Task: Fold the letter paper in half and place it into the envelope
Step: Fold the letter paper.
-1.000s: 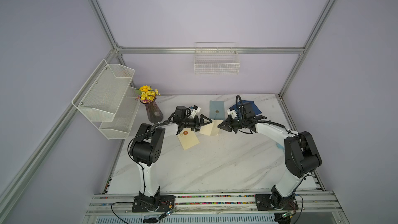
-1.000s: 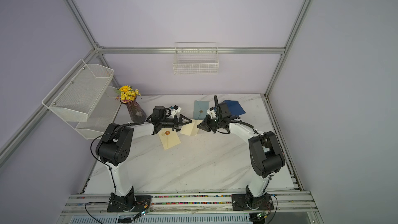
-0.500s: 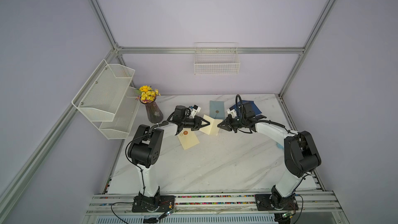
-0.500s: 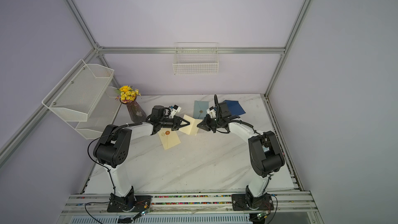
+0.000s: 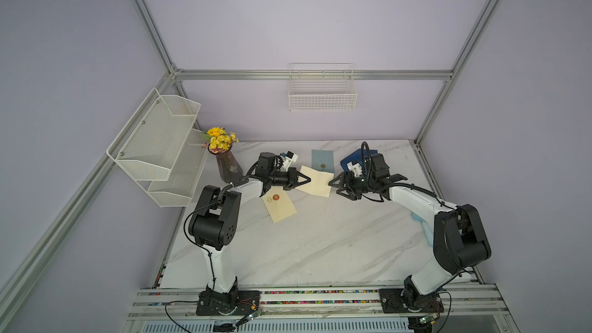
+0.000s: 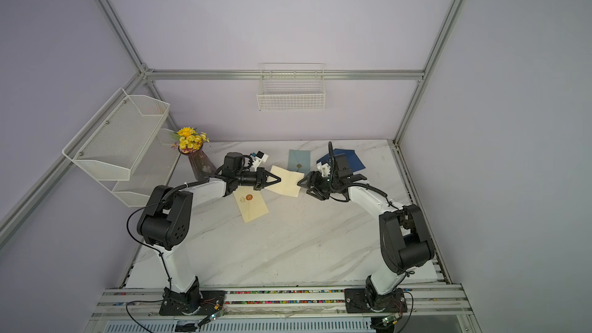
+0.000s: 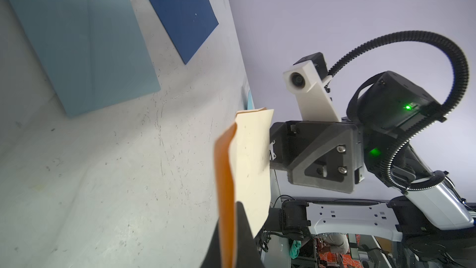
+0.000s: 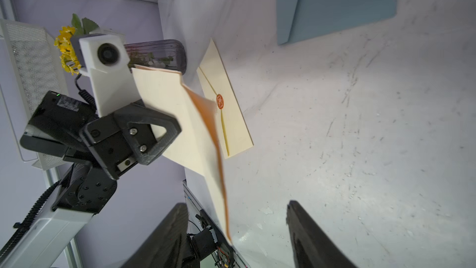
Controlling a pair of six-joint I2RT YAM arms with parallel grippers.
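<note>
Left claw (image 5: 306, 180) is clamped shut on one edge of the letter paper (image 5: 315, 183), which is held clear of the surface (image 5: 320, 245), just past the far end of the cream envelope (image 5: 280, 208). Two layers are seen in the sheet in both wrist views, gaping slightly, so the fold is judged to be made. Right claw (image 8: 235, 203) stands with its jaws wide apart on the side of the paper away from the cream envelope. The sheet's free edge lies between its fingers, and contact cannot be made out.

The step in hand is judged to be a transfer of the folded sheet to the left claw. It would be done well if the right claw were drawn straight back from the cream envelope, so that the free edge is not brushed or the layers dragged out of line. The sheet is held by one edge only, so slow travel is advised to limit sagging and flapping.

The cream envelope lies flat with its red seal up and its flap apparently closed. A pale blue envelope (image 5: 322, 160) and a dark blue envelope (image 5: 347, 159) lie further beyond it. The matching cream one is taken as the likely target, though this cannot be settled. The flap would have to be raised first, and the folded edge led into the mouth.
</note>
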